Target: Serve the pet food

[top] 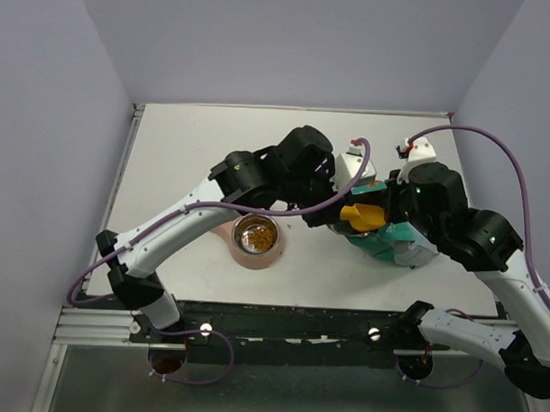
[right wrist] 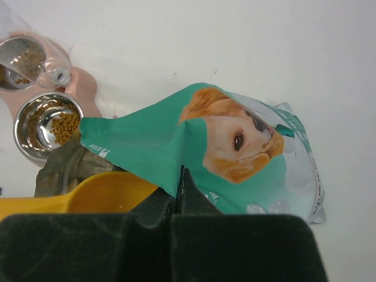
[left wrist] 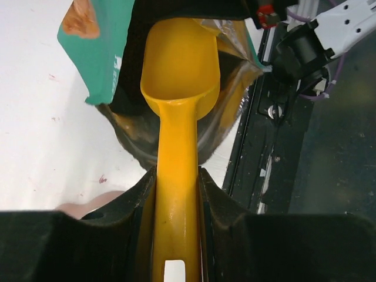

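On the left of the white table [top: 187, 149], two steel bowls sit in a pink stand [top: 255, 260]. The pet food [right wrist: 63, 124] lies in both bowls as small heaps of brown pellets. One clear bottle [right wrist: 26, 59] stands on the same stand, just beside one bowl, and brown bits show through it.

The left gripper [left wrist: 176, 182] is clenched on the handle of the one yellow scoop [left wrist: 179, 64], a finger on each side. The scoop's cup is at the open mouth of the bag [right wrist: 147, 141] and looks bare inside.

There is one bag, teal-green, held up by its mouth right of the bowls. It carries a picture of one tan dog [right wrist: 235, 138]. Small white lettering sits near its torn edge, too small to read.

The right gripper [right wrist: 178, 188] is pinched tight on the bag's upper flap, holding it lifted over the scoop.

Two arms are in view.
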